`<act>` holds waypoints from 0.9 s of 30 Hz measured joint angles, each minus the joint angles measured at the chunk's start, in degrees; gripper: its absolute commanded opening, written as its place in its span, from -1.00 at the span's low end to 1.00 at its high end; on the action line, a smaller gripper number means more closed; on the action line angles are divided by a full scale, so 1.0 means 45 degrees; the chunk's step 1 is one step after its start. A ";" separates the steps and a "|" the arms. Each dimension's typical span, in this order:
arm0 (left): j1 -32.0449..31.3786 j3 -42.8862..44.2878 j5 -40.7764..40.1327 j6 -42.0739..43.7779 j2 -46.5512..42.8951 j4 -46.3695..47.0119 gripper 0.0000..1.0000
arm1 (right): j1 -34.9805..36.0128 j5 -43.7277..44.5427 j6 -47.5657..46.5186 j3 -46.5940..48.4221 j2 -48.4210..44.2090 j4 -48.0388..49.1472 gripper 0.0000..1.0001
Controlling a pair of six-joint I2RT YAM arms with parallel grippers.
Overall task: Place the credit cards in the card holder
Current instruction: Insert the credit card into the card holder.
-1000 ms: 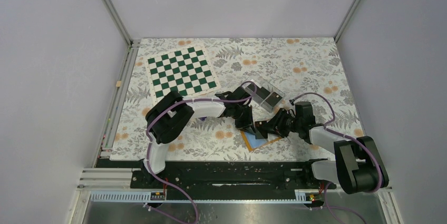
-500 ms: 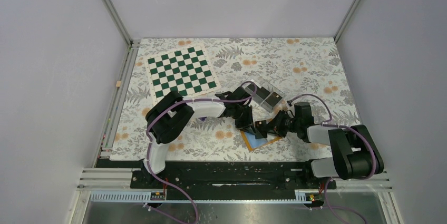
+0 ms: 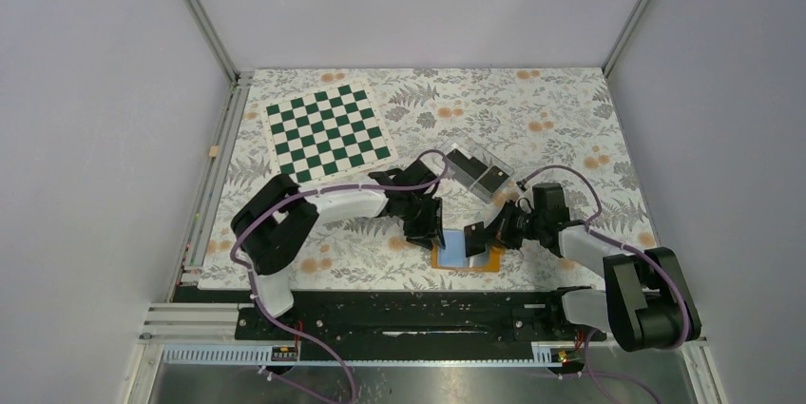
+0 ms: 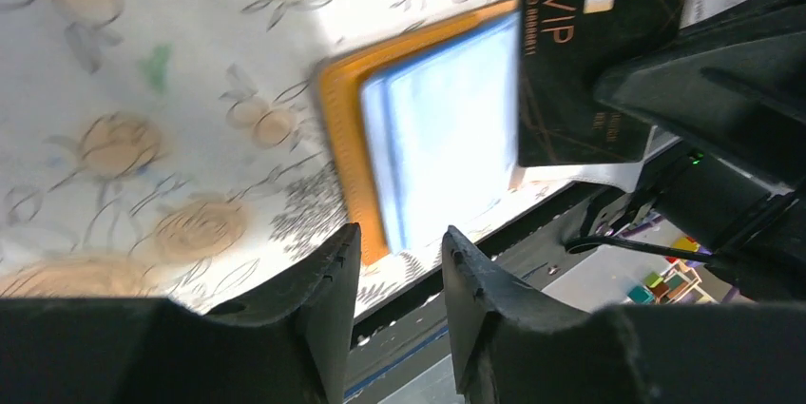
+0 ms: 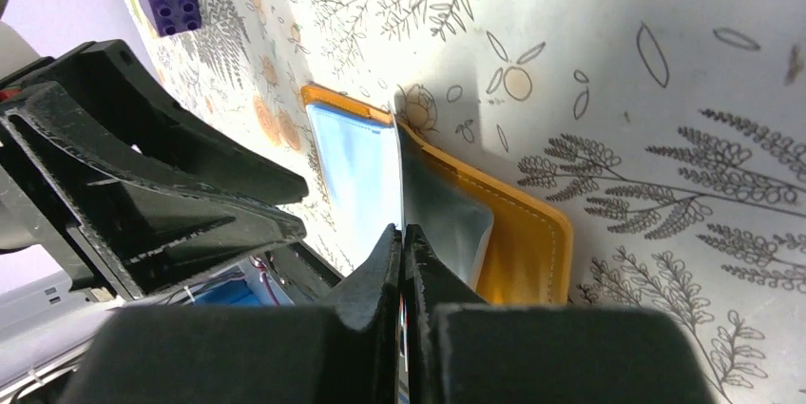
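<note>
The card holder (image 3: pixel 466 254) lies open on the table near the front edge, orange with light blue pockets (image 4: pixel 437 138). My right gripper (image 3: pixel 483 235) is shut on a black credit card (image 4: pixel 594 52) marked VIP and holds it tilted over the holder's right half. In the right wrist view the card shows edge-on between the closed fingers of that gripper (image 5: pixel 402 230), just above the pockets (image 5: pixel 352 162). My left gripper (image 3: pixel 426 229) is open and holds nothing, just left of the holder (image 4: pixel 347 128). In the left wrist view a clear gap shows at this gripper (image 4: pixel 401 233).
A clear plastic box (image 3: pixel 478 172) with more black cards stands behind the grippers. A green-and-white chessboard (image 3: pixel 328 131) lies at the back left. A purple toy brick (image 5: pixel 171 0) sits beyond the left gripper. The table's front edge and black rail (image 3: pixel 418 304) run close below the holder.
The right gripper has shut on the card. The left gripper has opened and drawn back to the left. The holder now lies squarer to the table edge.
</note>
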 measured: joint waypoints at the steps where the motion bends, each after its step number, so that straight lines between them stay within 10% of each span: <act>1: 0.0029 -0.0214 -0.0083 0.0000 -0.0243 -0.0155 -0.26 | 0.0000 -0.0010 -0.0068 0.0000 -0.0005 -0.0155 -1.00; 18: 0.0117 -0.0646 -0.0393 -0.0291 0.0102 -0.0529 -0.98 | 0.0000 -0.0321 -0.0272 -0.0029 -0.0325 -0.0806 -1.00; 27: 0.0121 -0.0826 -0.0068 -0.0583 0.0141 -0.0102 -1.00 | 0.0000 -0.0141 0.0413 -0.0665 -0.0204 0.0466 -1.00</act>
